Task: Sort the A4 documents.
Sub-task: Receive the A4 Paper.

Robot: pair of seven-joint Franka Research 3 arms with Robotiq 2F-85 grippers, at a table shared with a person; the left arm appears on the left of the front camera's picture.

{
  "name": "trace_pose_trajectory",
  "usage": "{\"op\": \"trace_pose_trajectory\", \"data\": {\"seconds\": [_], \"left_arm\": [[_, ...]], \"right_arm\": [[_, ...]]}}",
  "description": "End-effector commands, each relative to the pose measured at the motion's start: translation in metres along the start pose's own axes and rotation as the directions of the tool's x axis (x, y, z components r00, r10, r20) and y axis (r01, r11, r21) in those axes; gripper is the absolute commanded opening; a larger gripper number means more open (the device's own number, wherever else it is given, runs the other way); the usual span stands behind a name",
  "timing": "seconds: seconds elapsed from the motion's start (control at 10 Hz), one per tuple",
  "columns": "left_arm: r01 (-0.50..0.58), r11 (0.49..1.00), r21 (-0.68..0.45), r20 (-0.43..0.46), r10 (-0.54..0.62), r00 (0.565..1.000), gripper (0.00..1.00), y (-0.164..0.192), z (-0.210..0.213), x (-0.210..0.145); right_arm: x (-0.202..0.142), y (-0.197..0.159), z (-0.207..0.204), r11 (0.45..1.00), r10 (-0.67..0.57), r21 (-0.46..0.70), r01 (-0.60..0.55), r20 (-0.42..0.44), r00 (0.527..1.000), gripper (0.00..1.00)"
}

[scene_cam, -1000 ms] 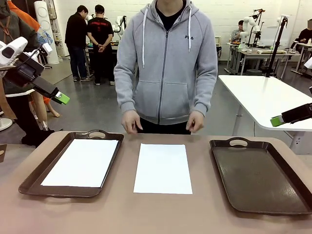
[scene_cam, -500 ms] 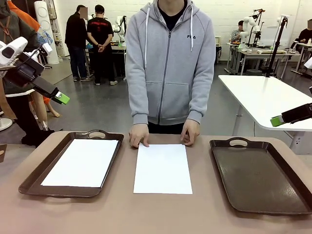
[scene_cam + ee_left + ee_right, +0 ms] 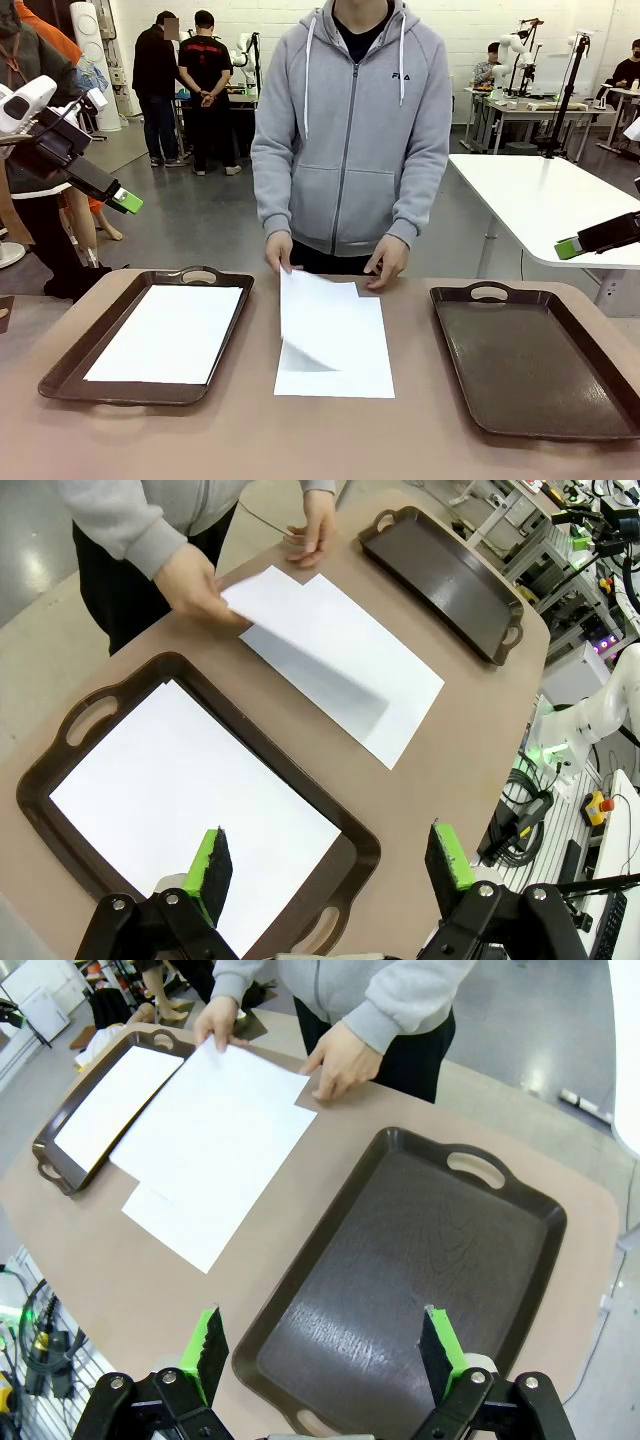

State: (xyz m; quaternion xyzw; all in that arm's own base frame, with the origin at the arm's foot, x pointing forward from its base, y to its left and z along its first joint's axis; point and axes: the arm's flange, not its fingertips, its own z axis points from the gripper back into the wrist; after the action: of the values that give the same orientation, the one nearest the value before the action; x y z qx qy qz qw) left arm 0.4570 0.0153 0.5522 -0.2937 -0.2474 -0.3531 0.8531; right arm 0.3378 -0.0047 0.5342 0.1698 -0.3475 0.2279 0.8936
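At mid-table between the trays, a person's hand (image 3: 278, 252) lifts the top sheet (image 3: 312, 315) off the A4 documents (image 3: 345, 368), another sheet (image 3: 165, 335) lies in the left tray (image 3: 100, 330), and left gripper (image 3: 328, 860) and right gripper (image 3: 324, 1345) hang jaws apart, holding nothing, so next probably calls for picking its tray.

A person across the desk (image 3: 320, 440) peeled the top sheet (image 3: 310, 315) off the middle paper stack (image 3: 350, 370) with one hand (image 3: 279, 250), the other hand (image 3: 386, 262) resting by the stack's far edge. Left of the stack, a brown tray (image 3: 62, 378) held a white sheet (image 3: 165, 333); right of it lay another tray (image 3: 530, 360). Farther out either side, the left end effector (image 3: 127, 201) and right end effector (image 3: 567, 248) hung in the air.
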Motion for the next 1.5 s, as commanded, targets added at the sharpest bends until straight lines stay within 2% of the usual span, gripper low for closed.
{"op": "trace_pose_trajectory", "data": {"seconds": [0.0, 1.4], "left_arm": [[0.012, 1.000, 0.001, 0.002, -0.012, 1.000, 1.00, -0.0021, 0.0012, 0.0000], [0.012, 1.000, 0.001, 0.002, -0.012, 1.000, 1.00, -0.0021, 0.0012, 0.0000]], "right_arm": [[-0.0002, -0.0004, -0.0030, 1.000, -0.005, 0.027, 0.005, 0.007, 1.000, 1.00], [-0.0002, -0.0004, -0.0030, 1.000, -0.005, 0.027, 0.005, 0.007, 1.000, 1.00]]}}
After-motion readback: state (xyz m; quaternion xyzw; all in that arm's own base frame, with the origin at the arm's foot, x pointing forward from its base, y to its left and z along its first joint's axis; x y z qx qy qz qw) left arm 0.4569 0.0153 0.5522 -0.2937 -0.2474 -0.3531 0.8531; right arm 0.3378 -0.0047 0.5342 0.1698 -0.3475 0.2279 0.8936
